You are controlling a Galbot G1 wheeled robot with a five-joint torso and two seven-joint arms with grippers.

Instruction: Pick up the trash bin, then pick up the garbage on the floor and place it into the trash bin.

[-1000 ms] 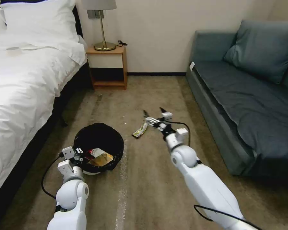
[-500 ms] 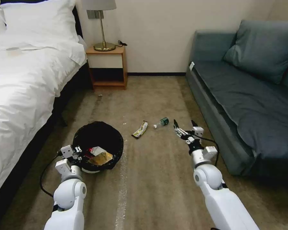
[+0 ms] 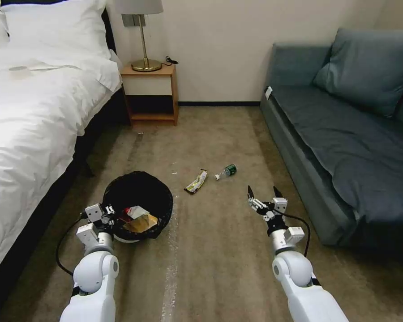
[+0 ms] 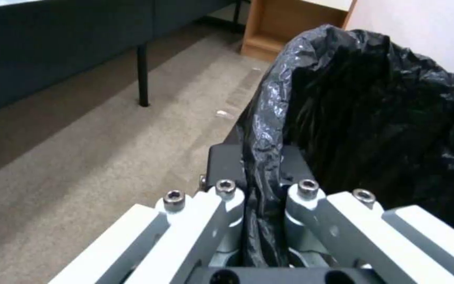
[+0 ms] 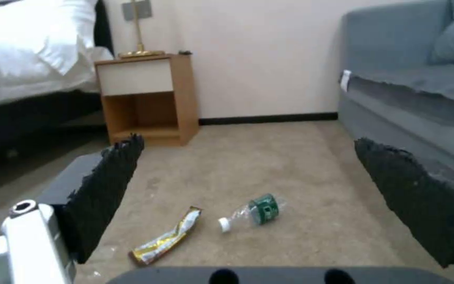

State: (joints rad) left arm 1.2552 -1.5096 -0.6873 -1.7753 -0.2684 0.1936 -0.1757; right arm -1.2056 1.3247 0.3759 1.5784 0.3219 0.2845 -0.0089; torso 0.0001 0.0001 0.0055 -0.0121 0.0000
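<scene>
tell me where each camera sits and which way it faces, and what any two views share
Head view: up on the head, looking down at the carpet; both arms show, left gripper on the bin, right gripper open.
Left wrist view: on the left wrist, facing the bin's liner; its fingers clamp the rim.
Right wrist view: low, facing the nightstand between open pads.
Shared by head and right wrist views: bottle, wrapper.

Right pincer (image 5: 253,205) spread wide, bottle (image 5: 253,211) beside yellow-black wrapper (image 5: 166,238) on carpet (image 5: 290,157)

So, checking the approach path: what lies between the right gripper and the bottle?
Only bare carpet separates the right gripper from the bottle, as the right wrist view shows.
</scene>
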